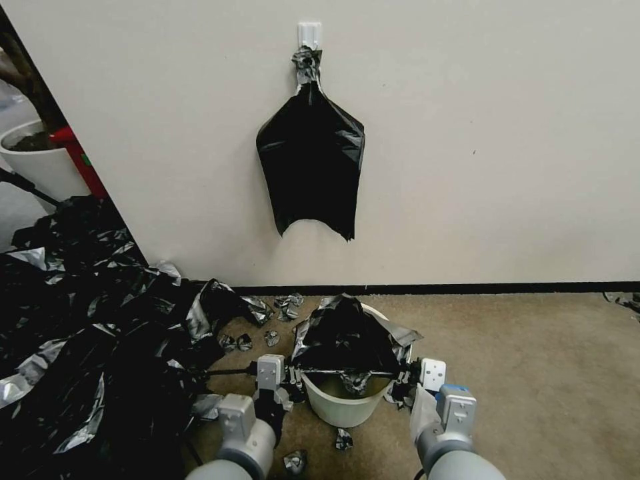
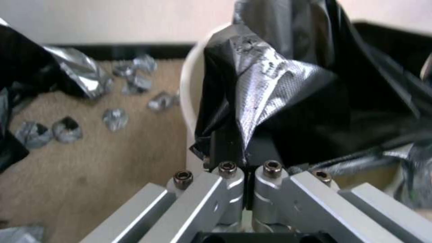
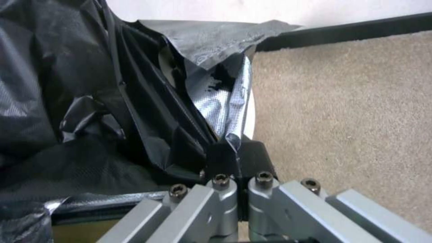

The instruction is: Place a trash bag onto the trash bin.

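The cream trash bin (image 1: 340,408) stands on the carpet close to the wall. The black trash bag (image 1: 343,333) is bunched over its far rim, and its near edge is pulled taut across the opening. My left gripper (image 1: 295,379) is shut on the bag's edge at the bin's left side, and my right gripper (image 1: 402,381) is shut on it at the right side. In the left wrist view the gripper (image 2: 245,152) pinches a fold of the bag (image 2: 279,87) beside the bin rim (image 2: 188,91). The right wrist view has the gripper (image 3: 236,155) clamping the bag (image 3: 90,101) at the rim (image 3: 249,118).
A broad heap of black-and-silver sheets (image 1: 87,333) covers the floor on the left. Small foil wads (image 1: 287,308) lie around the bin. Another black bag (image 1: 311,157) hangs from a wall hook. A white plant pot (image 1: 40,163) stands far left. Bare carpet (image 1: 533,373) lies to the right.
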Robot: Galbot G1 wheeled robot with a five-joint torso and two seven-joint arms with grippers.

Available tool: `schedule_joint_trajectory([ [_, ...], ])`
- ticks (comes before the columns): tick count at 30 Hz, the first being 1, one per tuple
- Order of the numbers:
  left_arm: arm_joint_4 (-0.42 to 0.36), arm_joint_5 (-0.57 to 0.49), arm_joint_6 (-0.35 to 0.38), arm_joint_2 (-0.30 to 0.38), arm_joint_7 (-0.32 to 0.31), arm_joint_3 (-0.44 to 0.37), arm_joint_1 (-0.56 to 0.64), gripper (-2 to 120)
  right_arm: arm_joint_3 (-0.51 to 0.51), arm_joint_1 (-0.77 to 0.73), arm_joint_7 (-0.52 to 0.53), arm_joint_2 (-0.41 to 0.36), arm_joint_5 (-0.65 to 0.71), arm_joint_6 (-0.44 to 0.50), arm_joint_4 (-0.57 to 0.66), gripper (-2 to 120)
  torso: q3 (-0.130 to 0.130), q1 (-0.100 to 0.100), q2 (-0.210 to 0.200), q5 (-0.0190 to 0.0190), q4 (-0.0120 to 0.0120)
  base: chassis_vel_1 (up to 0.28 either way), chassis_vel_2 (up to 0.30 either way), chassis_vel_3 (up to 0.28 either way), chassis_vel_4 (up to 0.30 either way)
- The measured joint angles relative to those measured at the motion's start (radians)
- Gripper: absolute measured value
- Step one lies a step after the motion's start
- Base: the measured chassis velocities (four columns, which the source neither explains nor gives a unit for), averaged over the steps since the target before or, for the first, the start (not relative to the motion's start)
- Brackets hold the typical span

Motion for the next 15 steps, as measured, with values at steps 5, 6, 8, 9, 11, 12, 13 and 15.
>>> schedule_joint_trajectory([
  [5,-0.008,-0.057,0.12,0.046,-0.003,-0.008,-0.046,0,0.007,0.013,-0.001,-0.035,0.042,-0.065,0.015,0,0.0,0.0,0.0,0.0,-0.0001,0.0,0.0,0.0,0.0],
  [6,-0.007,-0.06,0.128,0.051,-0.006,-0.005,-0.049,0,0.003,0.014,-0.001,-0.039,0.043,-0.07,0.015,0,0.0,0.0,0.0,0.0,0.0,0.0,0.0,0.0,0.0],
  [8,-0.003,-0.071,0.146,0.059,-0.014,-0.001,-0.058,0,-0.007,0.016,-0.001,-0.046,0.043,-0.079,0.013,0,0.0,0.0,0.0,0.0,0.0,0.0,0.0,0.0,0.0],
  [9,0.0,-0.086,0.151,0.068,-0.025,0.002,-0.065,0,-0.017,0.018,0.001,-0.05,0.042,-0.087,0.008,0,0.0,0.0,0.0,0.0,0.0,0.0,0.0,0.0,0.0],
  [11,0.001,-0.094,0.151,0.074,-0.03,0.004,-0.07,0,-0.023,0.019,0.002,-0.051,0.041,-0.091,0.004,0,0.0,0.0,0.0,0.0,0.0,0.0,0.0,0.0,0.0],
  [12,0.006,-0.101,0.151,0.087,-0.037,0.007,-0.076,0,-0.036,0.02,0.006,-0.051,0.038,-0.097,-0.007,0,0.0,0.0,0.0,0.0001,-0.0001,0.0,0.0,0.0,0.0],
  [13,0.009,-0.102,0.151,0.091,-0.039,0.008,-0.078,0,-0.042,0.02,0.009,-0.05,0.036,-0.098,-0.011,0,0.0,0.0,0.0,0.0001,0.0,0.0,0.0,0.0,0.0],
  [15,0.014,-0.103,0.151,0.098,-0.043,0.01,-0.081,0,-0.049,0.021,0.011,-0.048,0.033,-0.1,-0.016,0,0.0,0.0,0.0,0.0001,0.0,0.0,0.0,0.0,0.0],
])
